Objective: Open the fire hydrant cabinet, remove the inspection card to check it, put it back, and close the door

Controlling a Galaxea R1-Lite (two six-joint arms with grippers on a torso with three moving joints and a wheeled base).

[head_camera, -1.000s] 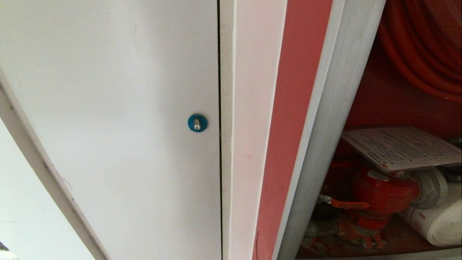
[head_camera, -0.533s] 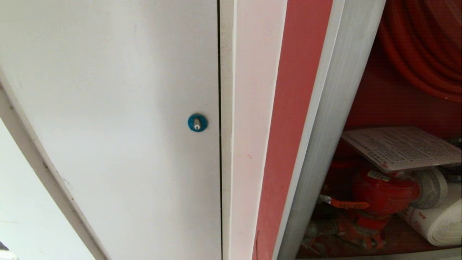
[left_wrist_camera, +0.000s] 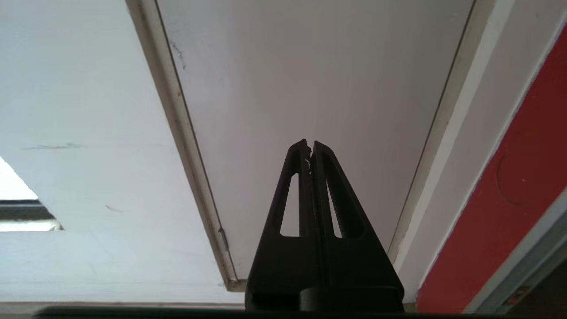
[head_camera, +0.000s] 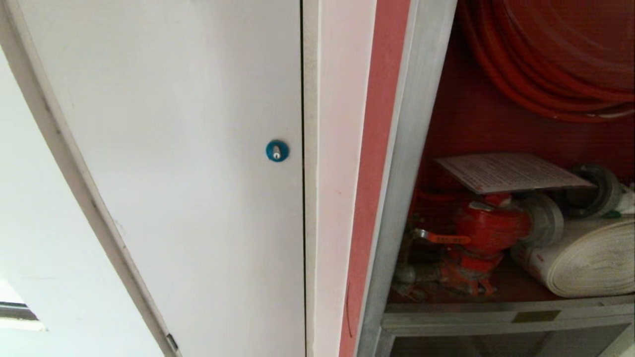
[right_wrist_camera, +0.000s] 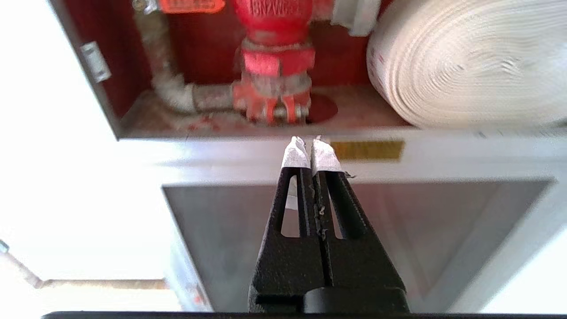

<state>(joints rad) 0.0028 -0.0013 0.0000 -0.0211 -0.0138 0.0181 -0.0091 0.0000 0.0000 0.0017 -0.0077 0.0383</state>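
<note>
The fire hydrant cabinet [head_camera: 407, 148] stands open on the right of the head view, silver-framed with a red inside. The inspection card [head_camera: 511, 171], a white printed sheet, lies flat on the red valve [head_camera: 488, 228] below the coiled red hose [head_camera: 545, 59]. The white door is on the left. My right gripper [right_wrist_camera: 311, 141] is shut and empty, its white-taped tips in front of the cabinet's lower frame rail [right_wrist_camera: 443, 153], below the valve [right_wrist_camera: 274, 48]. My left gripper [left_wrist_camera: 309, 144] is shut and empty, facing a plain white panel. Neither gripper shows in the head view.
A plain white door [head_camera: 173, 148] with a small blue round lock [head_camera: 277, 150] fills the left. A rolled white hose [head_camera: 585, 258] lies right of the valve. Below the rail sits a grey framed panel [right_wrist_camera: 398, 230]. A red strip [head_camera: 377, 148] borders the cabinet frame.
The whole head picture has shifted: the camera moved, so more of the cabinet's inside and its lower rail show. The card and valve lie as before.
</note>
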